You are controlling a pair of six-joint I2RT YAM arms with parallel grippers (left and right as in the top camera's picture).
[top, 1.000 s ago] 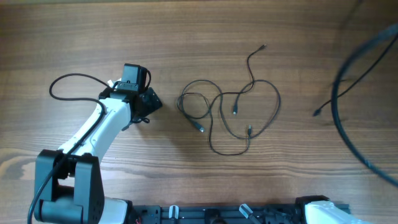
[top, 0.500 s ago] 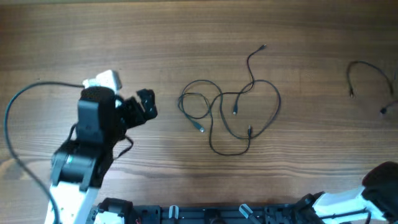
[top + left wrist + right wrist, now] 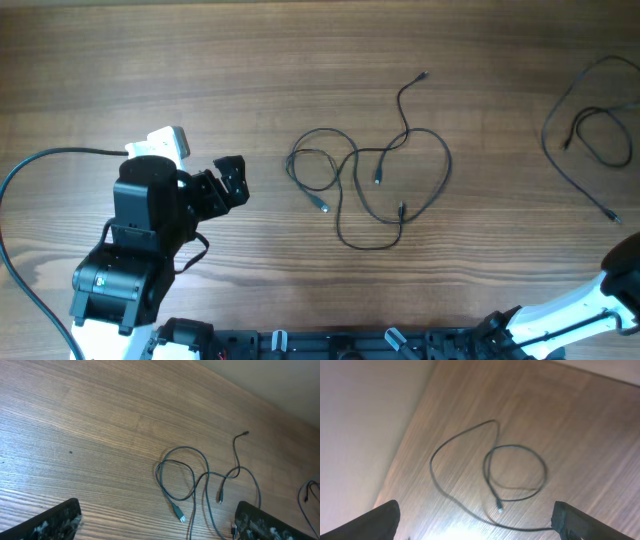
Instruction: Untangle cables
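Compared with half a second ago, shows the left hand (image 3: 234, 181) raised higher above the desk (image 3: 300, 60), and the separate cord (image 3: 546, 135) at the far right lying in a wider, different curve. Leaves the cables (image 3: 357, 158) unmoved in the middle of the desk: a flat bunch of thin black loops crossing each other several times, with one end stretching toward the far side. Seems to be the approach to the separate cord for a next pull. To do it well, aim at a free end, not at a crossing; come down nearly vertical, touch the desk only lightly because of the very thin cord, and close only with a single strand between the fingers. Then draw outward slowly and low, and stop at any sliding of the whole cord. As for pose: left hand raised above the desk, well apart from the bunch on its left side, pointing toward the left loop, fingers (image 3: 50, 522) spread wide with nothing between them. Right hand (image 3: 480, 527) spread and empty too, hanging high over the separate cord near the desk corner, with only a part of its arm visible at the lower right in the overhead view.
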